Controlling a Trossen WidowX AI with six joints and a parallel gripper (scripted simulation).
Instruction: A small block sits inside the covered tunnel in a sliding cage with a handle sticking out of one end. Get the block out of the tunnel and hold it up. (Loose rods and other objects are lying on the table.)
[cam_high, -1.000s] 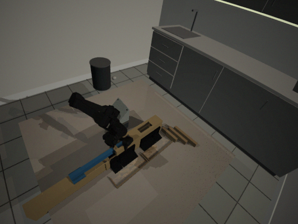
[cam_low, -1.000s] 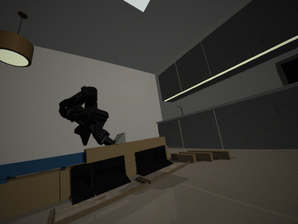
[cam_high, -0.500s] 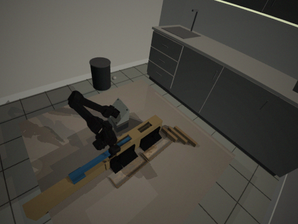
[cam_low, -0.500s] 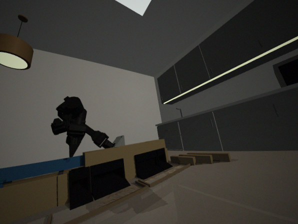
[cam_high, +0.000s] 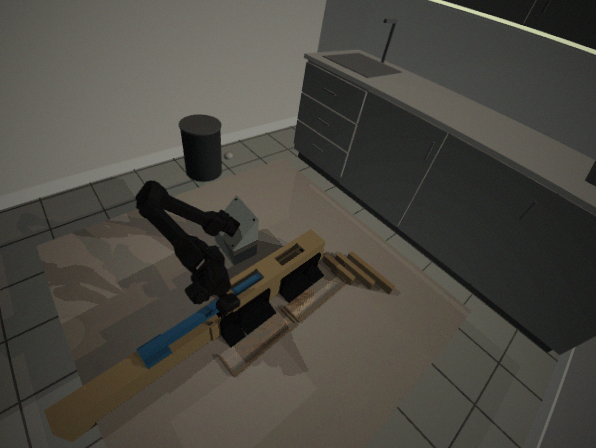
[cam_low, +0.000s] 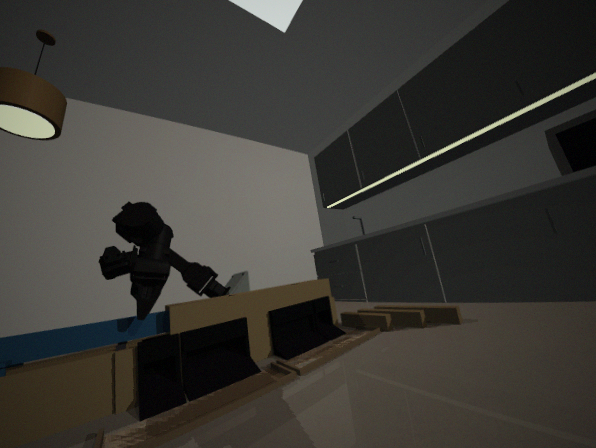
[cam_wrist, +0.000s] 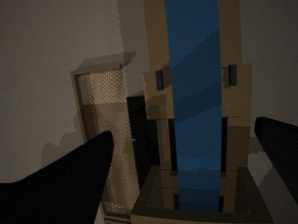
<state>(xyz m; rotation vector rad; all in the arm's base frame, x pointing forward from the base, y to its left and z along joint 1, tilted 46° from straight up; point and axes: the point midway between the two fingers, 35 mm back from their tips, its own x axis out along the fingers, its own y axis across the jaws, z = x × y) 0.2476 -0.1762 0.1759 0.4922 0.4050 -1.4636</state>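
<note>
Blue bar (cam_high: 180, 330) (cam_low: 80, 331) (cam_wrist: 197, 75), below gripper (cam_high: 214, 300) (cam_low: 143, 312) (cam_wrist: 184, 131): looked smooth, like plastic
Tan casing (cam_high: 270, 271) (cam_low: 257, 320) (cam_wrist: 200, 218), below gripper: looked matt, like plain wood
Shallow tray (cam_high: 257, 348) (cam_low: 212, 404) (cam_wrist: 107, 100), beside gripper: looked rough, mesh-textured
Loose slats (cam_high: 371, 272) (cam_low: 442, 314), away from gripper: looked matt, wooden

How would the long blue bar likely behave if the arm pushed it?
The long blue straight-sided bar looks stiff, showing no sag or bend. It would probably slide lengthwise rather than roll, being flat-topped and seated along the tan wooden channel.

long blue handle (cam_high: 182, 331) (cam_low: 75, 331) (cam_wrist: 196, 95), lying straight, sticking out of tan covered tunnel (cam_high: 270, 268) (cam_low: 259, 315) (cam_wrist: 200, 218)
</note>
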